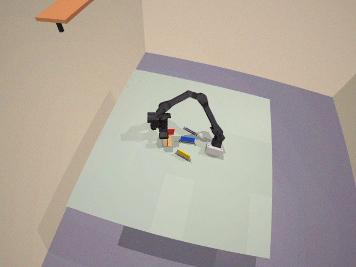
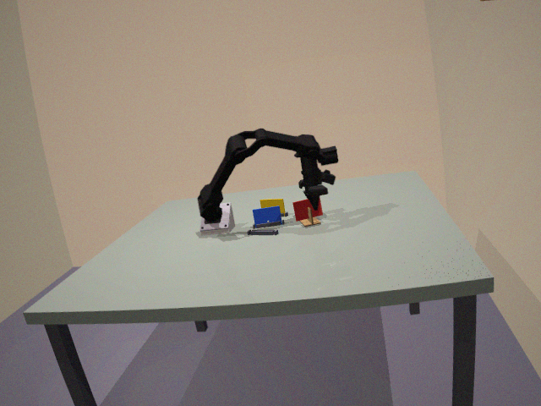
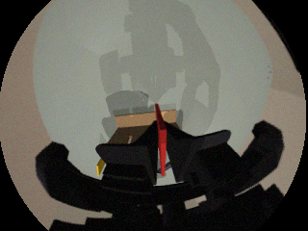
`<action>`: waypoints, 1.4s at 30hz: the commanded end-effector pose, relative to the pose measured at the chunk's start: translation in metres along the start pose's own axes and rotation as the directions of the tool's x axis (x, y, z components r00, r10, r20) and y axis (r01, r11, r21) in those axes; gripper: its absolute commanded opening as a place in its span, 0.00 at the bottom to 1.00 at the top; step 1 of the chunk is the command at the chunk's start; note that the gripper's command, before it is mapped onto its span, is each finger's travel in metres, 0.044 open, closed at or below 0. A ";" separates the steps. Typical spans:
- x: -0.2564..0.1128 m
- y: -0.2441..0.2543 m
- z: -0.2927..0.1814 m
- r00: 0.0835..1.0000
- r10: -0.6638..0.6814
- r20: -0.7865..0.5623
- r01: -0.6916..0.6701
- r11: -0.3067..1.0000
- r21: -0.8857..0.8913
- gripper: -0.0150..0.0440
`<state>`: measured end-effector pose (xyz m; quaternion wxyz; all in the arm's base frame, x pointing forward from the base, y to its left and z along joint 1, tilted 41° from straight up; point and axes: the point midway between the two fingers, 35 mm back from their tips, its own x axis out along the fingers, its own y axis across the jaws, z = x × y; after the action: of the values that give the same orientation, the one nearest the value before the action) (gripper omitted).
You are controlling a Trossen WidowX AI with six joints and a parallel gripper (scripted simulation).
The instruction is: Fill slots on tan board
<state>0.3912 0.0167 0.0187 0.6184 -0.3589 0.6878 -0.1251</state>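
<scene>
My gripper is shut on the red board and holds it upright, crosswise to the tan board. The tan board stands on its flat tan base, under the gripper. The red board is over the tan board, in from the end; whether its notch sits in a slot is hidden. A blue board and a yellow board stand upright in their holders.
An empty dark holder lies beside the blue board. The arm's white base stands beyond the blue board. All rest on the pale green table.
</scene>
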 end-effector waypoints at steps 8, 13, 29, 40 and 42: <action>0.001 0.000 0.000 1.000 0.000 0.000 0.000 1.000 0.000 0.25; 0.001 0.000 0.000 1.000 0.000 0.000 0.000 1.000 0.000 0.48; -0.058 0.001 0.002 1.000 0.000 0.001 0.000 1.000 -0.005 0.53; -0.102 0.003 0.005 0.998 0.002 0.070 -0.003 1.000 0.012 0.57; -0.108 0.026 -0.002 0.997 0.015 0.070 -0.019 0.998 0.060 0.57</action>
<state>0.3909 0.0837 0.0870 0.6440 -0.3485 0.6689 -0.1285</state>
